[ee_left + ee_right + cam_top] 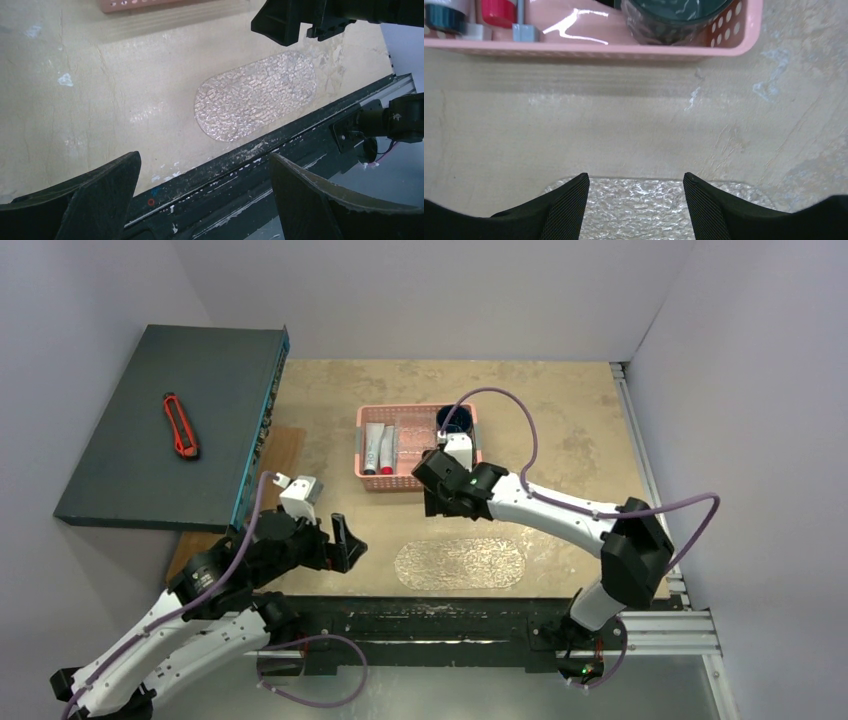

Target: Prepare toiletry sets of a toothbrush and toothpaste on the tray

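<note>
The clear bumpy oval tray (461, 563) lies empty near the table's front edge; it also shows in the left wrist view (256, 96) and the right wrist view (636, 205). The pink basket (372, 480) holds silvery tubes with one red and one dark cap and a blue mug (452, 420). The right wrist view shows the basket's near wall (589, 47), a dark green mug (674, 17), a red cap (499, 11) and a pale-blue toothbrush end (525, 32). My right gripper (434, 502) (635, 180) is open and empty between basket and tray. My left gripper (345, 543) (205, 165) is open and empty, left of the tray.
A dark grey box (130, 455) with a red utility knife (180, 425) sits at the left, a wooden board (285, 455) beside it. A metal rail (645, 460) runs along the right edge. The black front frame (260, 155) borders the tray.
</note>
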Controlling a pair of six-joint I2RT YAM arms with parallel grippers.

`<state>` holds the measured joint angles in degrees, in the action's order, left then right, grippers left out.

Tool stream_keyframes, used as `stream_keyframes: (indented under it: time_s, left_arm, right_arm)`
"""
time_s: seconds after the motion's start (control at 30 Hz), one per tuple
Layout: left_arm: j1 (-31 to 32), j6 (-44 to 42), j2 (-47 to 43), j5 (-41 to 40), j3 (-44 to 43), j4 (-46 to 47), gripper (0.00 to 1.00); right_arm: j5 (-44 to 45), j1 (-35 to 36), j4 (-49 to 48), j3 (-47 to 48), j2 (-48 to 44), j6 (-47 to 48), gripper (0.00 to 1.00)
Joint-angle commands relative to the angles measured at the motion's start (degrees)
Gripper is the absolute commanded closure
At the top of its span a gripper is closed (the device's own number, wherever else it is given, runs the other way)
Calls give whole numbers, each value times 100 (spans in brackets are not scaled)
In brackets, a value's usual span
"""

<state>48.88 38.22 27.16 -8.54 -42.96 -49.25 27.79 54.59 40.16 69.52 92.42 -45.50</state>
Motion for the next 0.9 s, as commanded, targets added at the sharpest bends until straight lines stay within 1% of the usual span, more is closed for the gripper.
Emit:
stream_keyframes:
  time_s: [0.0, 0.3, 0.5, 0.63, 0.73, 0.87]
  left_arm:
    - [16, -382, 190, -314, -574, -214, 0]
    - [16, -955, 304, -756, -1385, -673, 0]
    - [16, -1388, 354, -1018, -1779, -893, 0]
    - [16, -1779, 194, -963, -1578, -576, 2]
    - [16, -1902, 35, -1032, -1370, -380, 2]
    - [16, -1984, -213, -1000, -1089, -107, 1]
  right_arm:
    - [373, -340, 319, 404, -374, 464, 29]
    - [88, -1354, -97, 841, -587, 1372, 33]
    - [-230, -1926, -320, 1343, -246, 1844, 37]
    - [-570, -2204, -638, 1497, 62, 2087, 39]
    - [-711, -2354, -920, 1512, 211, 2163, 40]
    - [-842, -2554, -981, 1741, 569, 2223, 42]
